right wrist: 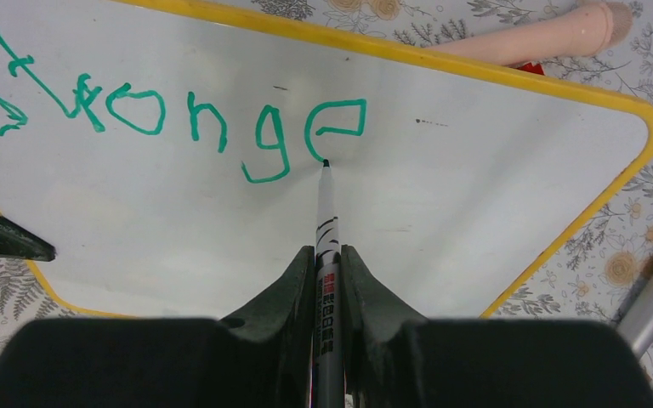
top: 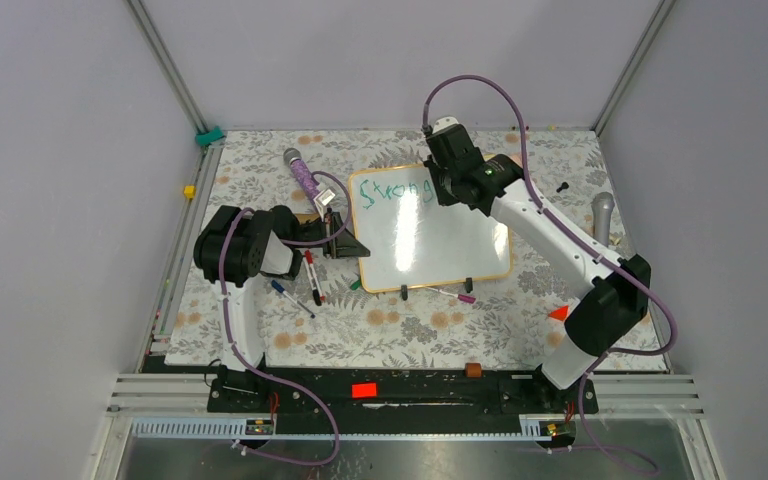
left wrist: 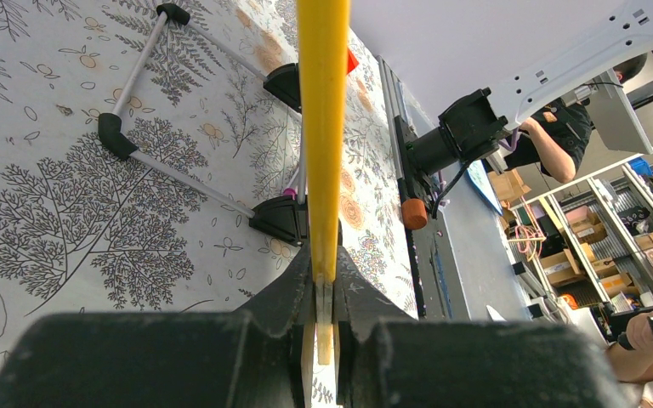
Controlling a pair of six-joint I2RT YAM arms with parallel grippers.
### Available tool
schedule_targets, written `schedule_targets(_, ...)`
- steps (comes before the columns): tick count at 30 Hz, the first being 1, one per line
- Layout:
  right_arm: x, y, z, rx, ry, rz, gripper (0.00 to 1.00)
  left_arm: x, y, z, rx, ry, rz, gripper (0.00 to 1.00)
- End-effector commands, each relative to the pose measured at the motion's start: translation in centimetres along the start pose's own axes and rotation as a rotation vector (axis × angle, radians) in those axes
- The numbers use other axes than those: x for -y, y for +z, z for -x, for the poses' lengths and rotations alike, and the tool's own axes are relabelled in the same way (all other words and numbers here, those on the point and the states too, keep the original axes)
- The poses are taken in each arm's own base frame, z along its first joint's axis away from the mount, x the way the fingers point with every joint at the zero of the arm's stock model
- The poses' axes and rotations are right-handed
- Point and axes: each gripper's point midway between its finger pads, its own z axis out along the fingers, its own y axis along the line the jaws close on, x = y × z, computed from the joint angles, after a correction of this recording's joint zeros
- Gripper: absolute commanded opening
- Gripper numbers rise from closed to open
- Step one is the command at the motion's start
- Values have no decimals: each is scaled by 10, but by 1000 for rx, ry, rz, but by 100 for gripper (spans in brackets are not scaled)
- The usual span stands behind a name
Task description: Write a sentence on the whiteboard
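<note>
The whiteboard (top: pixel 440 250) lies on the floral tablecloth, white with a yellow-orange frame. Green letters of the sentence (right wrist: pixel 187 119) read "Stronge" along its top; the top view shows them as "Strong" (top: pixel 395 192), the rest hidden under the arm. My right gripper (right wrist: pixel 327 259) is shut on a slim marker (right wrist: pixel 326 221), whose tip touches the board at the foot of the "e". From above, that gripper (top: pixel 447 185) hangs over the board's upper middle. My left gripper (left wrist: pixel 324 272) is shut on the whiteboard's frame edge (left wrist: pixel 323 127), at the board's left side (top: pixel 345 240).
Several loose markers (top: pixel 312 275) lie left of the board and a pink one (top: pixel 455 294) lies at its front edge. A purple microphone (top: pixel 303 172) rests at the back left, a grey one (top: pixel 602 212) at the right. A pale pink cylinder (right wrist: pixel 553 34) lies beyond the board.
</note>
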Motion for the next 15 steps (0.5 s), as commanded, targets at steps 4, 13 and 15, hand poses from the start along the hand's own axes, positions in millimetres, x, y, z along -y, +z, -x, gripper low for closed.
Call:
schedule_targets(4, 22, -11, 9, 36, 12, -90, 0, 3, -3, -6, -30, 8, -20, 0)
schedule_targets(13, 23, -45, 27, 131, 53, -32, 0, 3, -3, -6, -30, 10, -20, 0)
schedule_targets(15, 28, -50, 29, 142, 55, -47, 0, 3, -3, -6, -29, 10, -20, 0)
